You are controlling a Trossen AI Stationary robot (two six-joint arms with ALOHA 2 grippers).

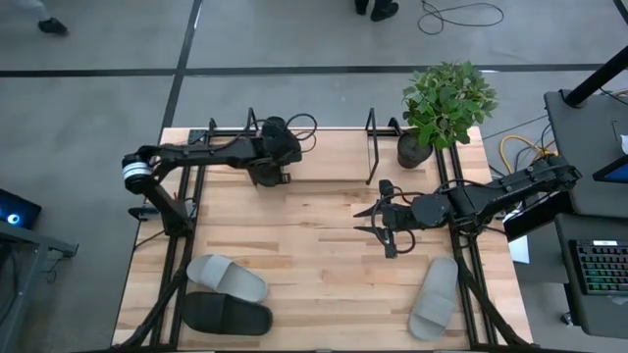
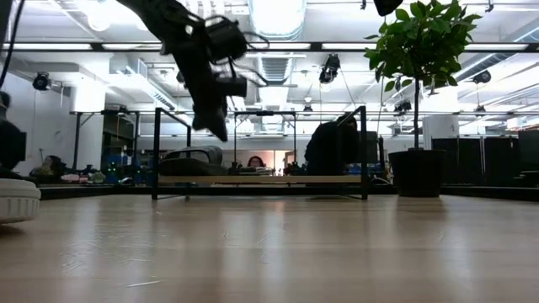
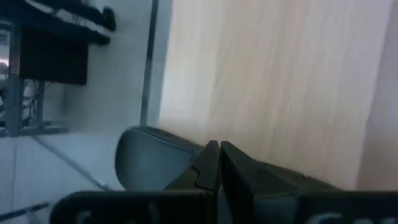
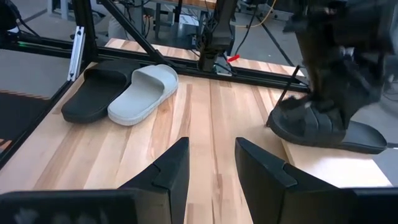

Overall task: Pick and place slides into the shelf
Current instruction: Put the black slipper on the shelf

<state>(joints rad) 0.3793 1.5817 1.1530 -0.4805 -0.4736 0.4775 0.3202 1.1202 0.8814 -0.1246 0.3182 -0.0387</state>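
Observation:
A black slide (image 4: 323, 127) lies sole down on the wooden base board (image 4: 339, 171) of the wire shelf (image 1: 373, 147) at the table's far side. My left gripper (image 2: 221, 133) hangs shut just above this slide (image 3: 149, 165), slanting down, and touches nothing. At the near left, a light grey slide (image 1: 228, 277) and another black slide (image 1: 228, 314) lie flat side by side. A second light grey slide (image 1: 435, 297) lies at the near right. My right gripper (image 1: 368, 222) hovers open over the table's middle right, with nothing between its fingers (image 4: 177, 165).
A potted plant (image 1: 444, 108) stands at the far right corner, beside the shelf's right end loop (image 2: 364, 151). Black arm frames (image 1: 182, 245) run along both table sides. Bare wood (image 1: 314, 255) lies between the shelf and the near slides.

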